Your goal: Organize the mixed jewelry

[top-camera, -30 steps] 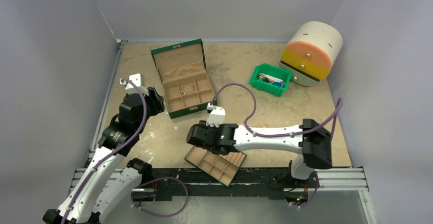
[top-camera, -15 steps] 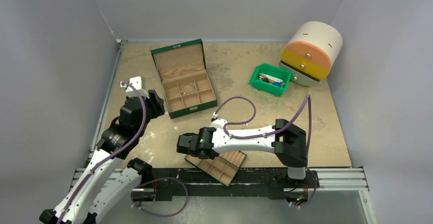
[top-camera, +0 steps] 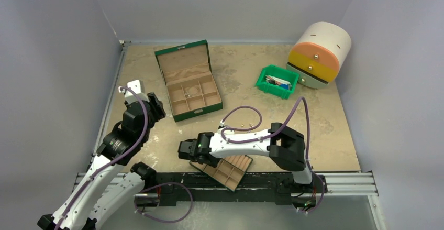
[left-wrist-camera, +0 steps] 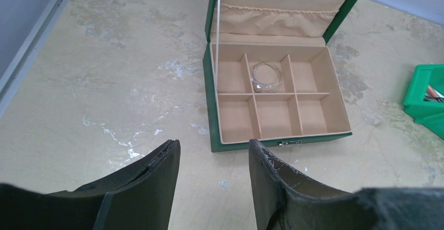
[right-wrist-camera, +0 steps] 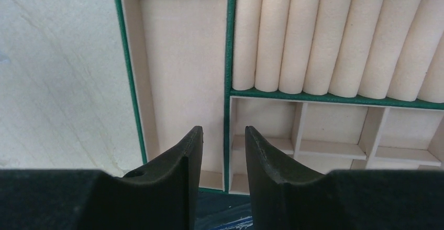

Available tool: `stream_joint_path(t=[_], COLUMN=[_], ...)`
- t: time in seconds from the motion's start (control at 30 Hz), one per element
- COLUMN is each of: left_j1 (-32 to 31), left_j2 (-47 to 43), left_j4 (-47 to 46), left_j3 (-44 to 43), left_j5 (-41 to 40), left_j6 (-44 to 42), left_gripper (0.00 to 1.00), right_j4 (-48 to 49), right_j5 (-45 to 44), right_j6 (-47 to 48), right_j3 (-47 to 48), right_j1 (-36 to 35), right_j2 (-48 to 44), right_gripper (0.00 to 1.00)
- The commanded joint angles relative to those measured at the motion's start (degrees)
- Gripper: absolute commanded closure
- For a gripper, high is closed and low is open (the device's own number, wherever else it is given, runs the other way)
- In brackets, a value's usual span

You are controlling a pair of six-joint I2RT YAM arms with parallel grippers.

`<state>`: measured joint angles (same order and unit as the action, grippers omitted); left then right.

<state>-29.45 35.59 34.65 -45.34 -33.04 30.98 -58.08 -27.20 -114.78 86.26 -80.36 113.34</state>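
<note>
Gripping nothing at the right gripper [right-wrist-camera: 222, 151], showing only a narrow gap and hanging low over the tray insert [right-wrist-camera: 178, 73], straddling its green divider in the lower middle of the right wrist view. Half open and equally empty at the left gripper [left-wrist-camera: 214, 180], sitting at the bottom edge of the left wrist view and pointing toward the green jewelry box [left-wrist-camera: 262, 144].

Lying flat on the tan lining of the box's back-row middle compartment: the silvery bangle [left-wrist-camera: 266, 77], above and slightly right of the left gripper in that view and well apart from it. Appearing from overhead as the same bangle [top-camera: 193, 89], up and right of the left gripper [top-camera: 155, 104] and well up-frame of the right gripper [top-camera: 188, 149].

Judging the task as barely begun: counting one piece sorted, finding the box's other five compartments bare, and seeing nothing in any visible slot of the tray insert, ring rolls included. Failing to make out the rest of the mixed jewelry anywhere, possibly being too tiny for the overhead view or hidden by arm and cable.

Standing farther out, toward the upper right of the overhead view: the green plastic bin [top-camera: 277, 81] with assorted contents and the round drawer unit [top-camera: 319, 54], neither being touched.
</note>
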Motion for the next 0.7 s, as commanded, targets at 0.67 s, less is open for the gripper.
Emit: stream_joint_path(t=[0.67], left_j1=[-0.5], left_j2=[0.6], left_j4=[-0.8], left_j3=[-2.3], left_j5=[-2.2], left_j6=[1.0], left_gripper=[0.50], right_j4=[-2.0], right_j5=[-0.3], right_j6=[-2.6], right_j3=[-0.5], right_j1=[1.2], right_j2=[1.2], right_gripper=[0.69])
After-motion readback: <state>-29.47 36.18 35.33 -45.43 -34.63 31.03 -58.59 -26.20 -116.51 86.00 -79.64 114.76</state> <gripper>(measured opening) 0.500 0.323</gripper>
